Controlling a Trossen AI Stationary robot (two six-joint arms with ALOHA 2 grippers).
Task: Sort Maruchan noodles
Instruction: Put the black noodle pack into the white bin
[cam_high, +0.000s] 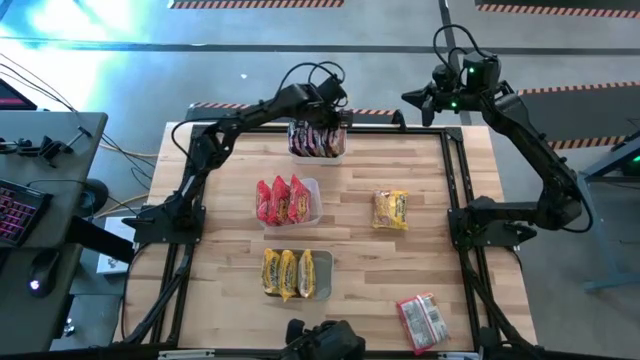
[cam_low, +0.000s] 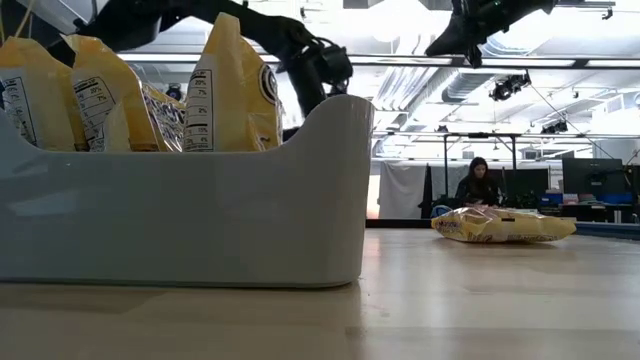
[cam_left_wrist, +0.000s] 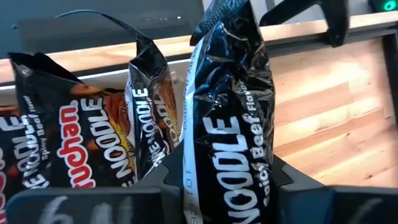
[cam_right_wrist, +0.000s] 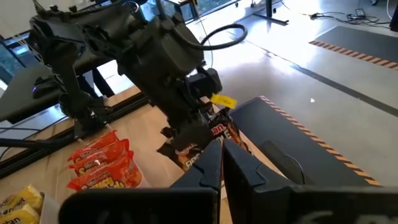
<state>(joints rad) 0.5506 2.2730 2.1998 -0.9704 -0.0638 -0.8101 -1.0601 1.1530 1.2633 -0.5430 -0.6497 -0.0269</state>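
My left arm (cam_high: 235, 125) is matte black all over, built of slim tubular links with chunkier joint housings. Black cables loop in arcs over its wrist at the upper centre of the high view. A small yellow tag (cam_right_wrist: 223, 101) sits on the wrist block, seen in the centre of the right wrist view. My right arm (cam_high: 530, 140) is the same dark build, with looping cables above its wrist and a green light (cam_high: 466, 72) glowing on the wrist housing at the upper right. The right pincer (cam_right_wrist: 222, 163) has two flat, angular black fingers.
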